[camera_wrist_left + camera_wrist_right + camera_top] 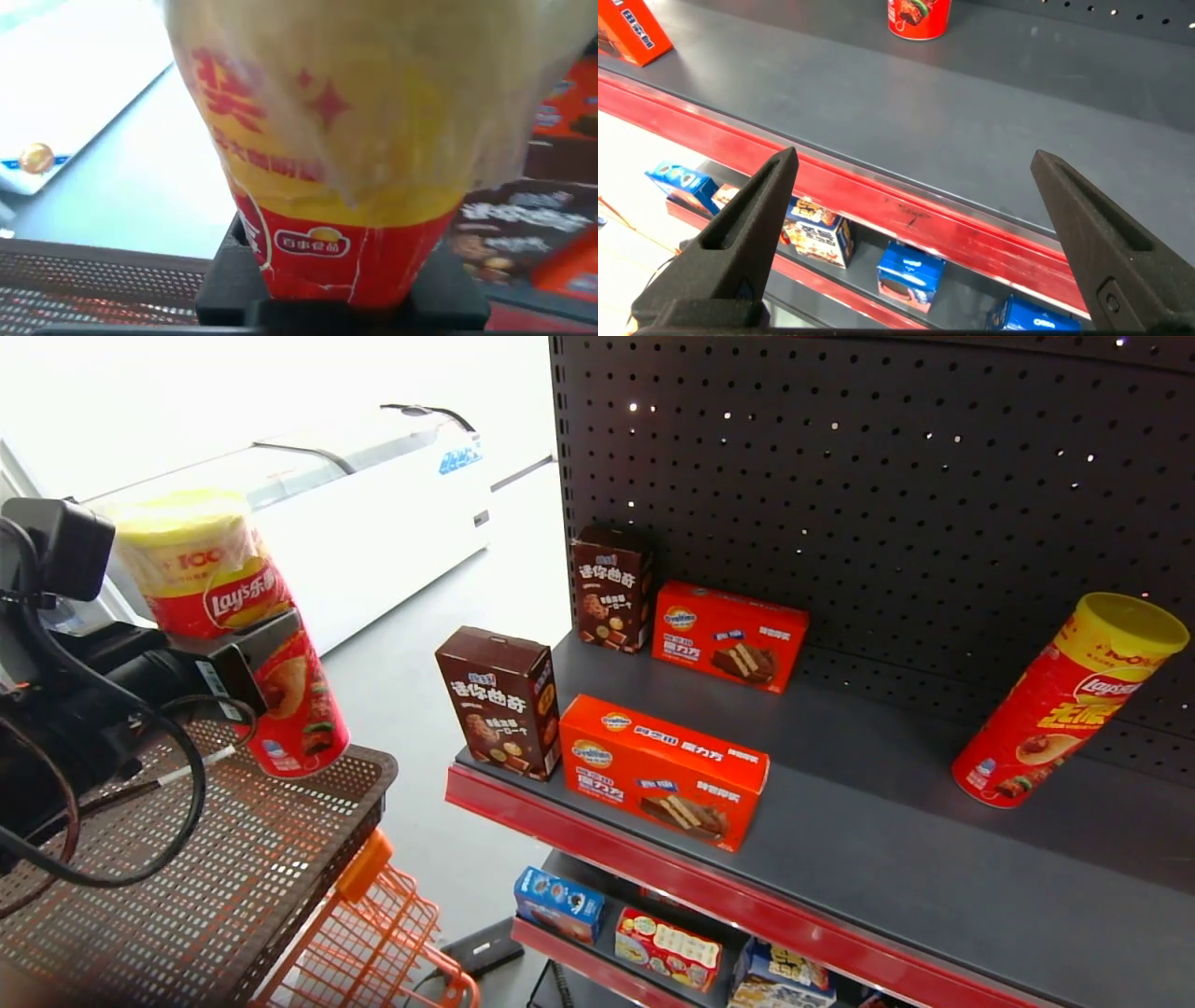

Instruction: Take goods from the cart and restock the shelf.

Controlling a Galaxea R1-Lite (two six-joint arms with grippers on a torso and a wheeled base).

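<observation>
Head view: left gripper [247, 667] grips a red chips can [224, 588] above the cart [280, 859], beside the shelf [887, 821]. Left wrist view: the can sits tight between both jaws. Right wrist view: right gripper [913, 163] stands wide open over the red front edge of the shelf.

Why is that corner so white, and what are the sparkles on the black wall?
Head view: daylight overexposes the room behind the freezer; light shines through some pegboard holes. Left wrist view: glare on the chip can wrap.
</observation>
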